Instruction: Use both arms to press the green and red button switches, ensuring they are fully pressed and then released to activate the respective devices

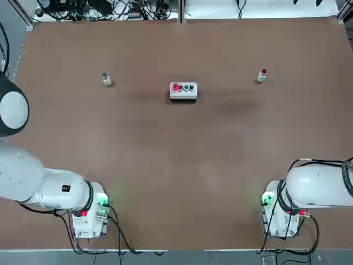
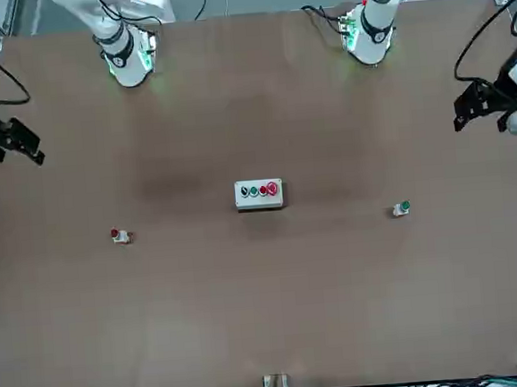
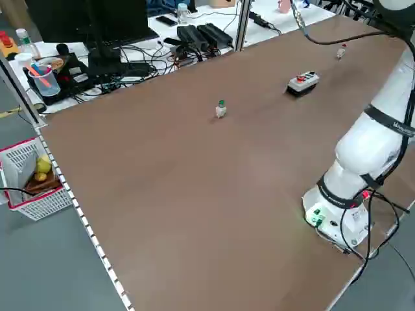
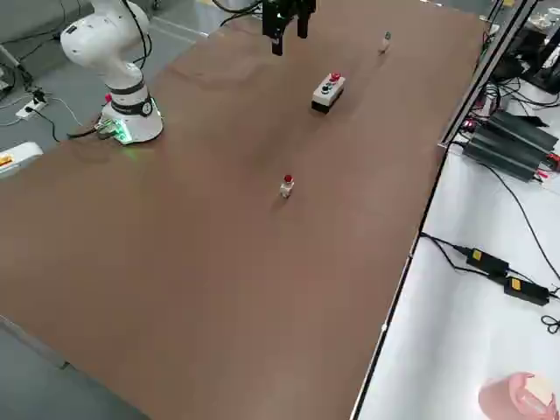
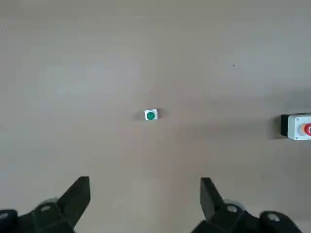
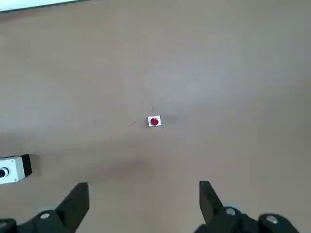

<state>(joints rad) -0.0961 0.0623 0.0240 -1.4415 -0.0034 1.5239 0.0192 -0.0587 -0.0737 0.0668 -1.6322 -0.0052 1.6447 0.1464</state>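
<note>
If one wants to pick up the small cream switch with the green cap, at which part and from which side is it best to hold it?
Grip the pale cream body of the small green-capped switch, below its cap, probably from straight above: it stands upright and alone, and its flat opposite sides should suit two fingers.

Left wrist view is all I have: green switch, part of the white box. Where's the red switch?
Observer: Red switch stands on the table, beyond the white box to the robot's right.
Operator: Right gripper on it?
Observer: No. Front view has it off at the picture's left side, left gripper at the right side. Right jaws are open, nothing between them.
Operator: Box has more than that one red button?
Observer: Yes, four buttons in a row.
</note>
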